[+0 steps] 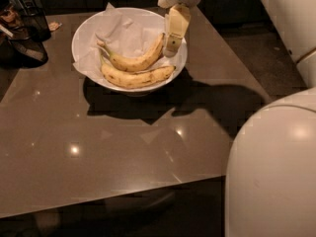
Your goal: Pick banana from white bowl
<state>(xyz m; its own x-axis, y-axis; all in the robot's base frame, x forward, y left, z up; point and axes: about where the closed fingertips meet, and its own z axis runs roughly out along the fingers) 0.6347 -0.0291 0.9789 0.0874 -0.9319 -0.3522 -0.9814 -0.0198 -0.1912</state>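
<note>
The white bowl (84,36) stands at the back of the brown table, lined with crumpled white paper. Two yellow bananas lie in it: the upper banana (136,60) curves up to the right, the lower banana (136,78) lies along the bowl's front. My gripper (172,42) hangs from the top of the camera view over the bowl's right rim, its cream fingers pointing down beside the right tip of the upper banana.
A dark container and other dark objects (24,31) stand at the table's back left corner. A large white rounded part of the robot (274,172) fills the lower right. The table's front edge (113,201) runs along the bottom, with dark floor beyond.
</note>
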